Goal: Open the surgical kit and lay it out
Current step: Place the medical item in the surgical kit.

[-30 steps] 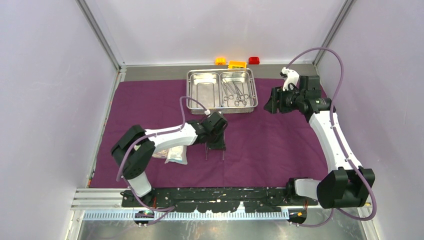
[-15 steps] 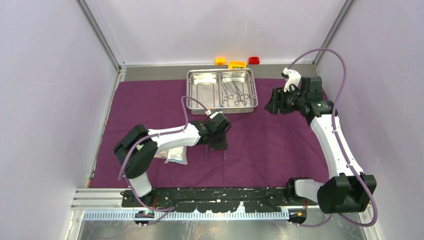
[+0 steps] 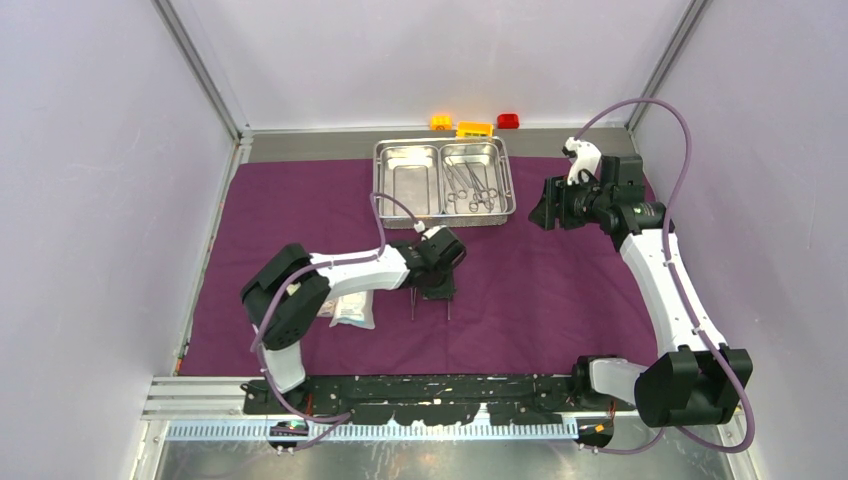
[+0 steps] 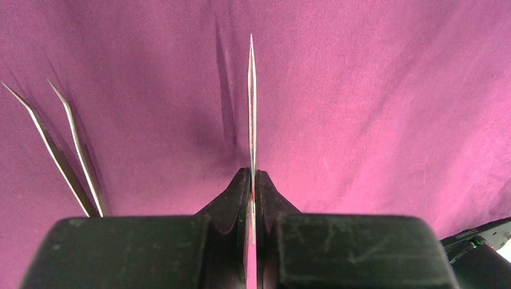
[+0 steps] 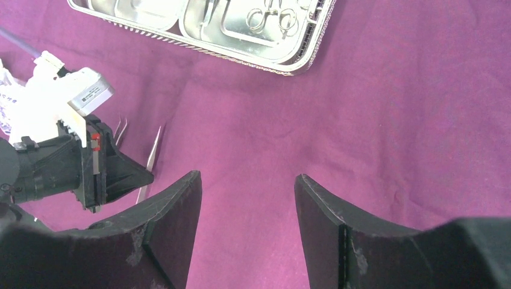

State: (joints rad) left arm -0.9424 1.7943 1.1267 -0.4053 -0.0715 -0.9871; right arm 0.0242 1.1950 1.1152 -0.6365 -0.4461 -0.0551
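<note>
Left gripper (image 4: 252, 179) clamped on tweezers (image 4: 251, 108) — if I release crooked, they'll cross the laid pair (image 4: 77, 150) (just beside); right gripper (image 5: 247, 198) stands apart.

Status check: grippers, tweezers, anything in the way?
Left gripper shut on tweezers, tips pointing out over purple cloth. Right gripper open, empty. Second tweezers lying alongside on the cloth; nothing else close.

We find no word or number that we can read; the small grey label (image 5: 90, 92) on the white box (image 5: 47, 111) is too blurred for us.
</note>
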